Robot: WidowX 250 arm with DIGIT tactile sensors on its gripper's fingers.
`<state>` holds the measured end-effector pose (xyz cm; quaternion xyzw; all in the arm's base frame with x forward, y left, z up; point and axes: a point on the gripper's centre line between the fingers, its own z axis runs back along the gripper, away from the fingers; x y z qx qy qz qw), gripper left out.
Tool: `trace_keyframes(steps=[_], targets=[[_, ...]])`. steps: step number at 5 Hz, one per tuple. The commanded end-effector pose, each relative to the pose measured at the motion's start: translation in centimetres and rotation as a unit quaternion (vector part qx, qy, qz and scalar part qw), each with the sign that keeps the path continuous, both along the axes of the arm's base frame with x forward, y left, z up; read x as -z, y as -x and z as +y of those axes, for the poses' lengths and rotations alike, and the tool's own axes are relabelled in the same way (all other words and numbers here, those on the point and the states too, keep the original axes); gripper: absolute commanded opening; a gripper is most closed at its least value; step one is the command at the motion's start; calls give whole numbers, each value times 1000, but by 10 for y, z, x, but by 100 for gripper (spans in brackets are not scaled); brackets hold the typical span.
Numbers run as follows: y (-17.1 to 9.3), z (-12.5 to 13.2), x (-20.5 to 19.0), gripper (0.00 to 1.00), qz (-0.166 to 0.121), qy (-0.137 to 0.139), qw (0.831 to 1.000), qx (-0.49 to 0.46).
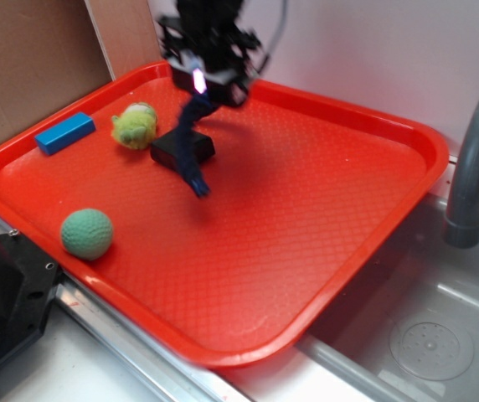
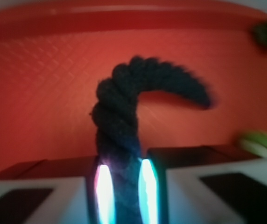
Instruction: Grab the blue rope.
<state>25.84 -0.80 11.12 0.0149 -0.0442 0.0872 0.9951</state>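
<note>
Above the upper-left part of the red tray (image 1: 365, 226), the gripper (image 1: 210, 84) has its 2 fingers clenched on one end of the blue rope (image 1: 191, 142), whose long axis hangs down from them, lower tip just past the black box (image 1: 172, 151).

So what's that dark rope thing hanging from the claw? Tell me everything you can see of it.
The blue rope is a thick, dark navy piece of twisted strands, cotton-like and slightly fuzzy. Its upper end is pinched in the claw, between two glowing fingers. In the exterior view it dangles in a loose curve, passing in front of the black box above the red tray. Whether its lower tip touches the tray is unclear.
</note>
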Motion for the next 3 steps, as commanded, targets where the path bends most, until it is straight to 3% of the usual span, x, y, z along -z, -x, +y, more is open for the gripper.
trace_keyframes(steps=[1, 2, 3], targets=[[64, 25, -109, 0, -43, 44, 991, -122], [73, 14, -160, 0, -39, 27, 990, -136], [70, 11, -180, 0, -27, 27, 989, -140]])
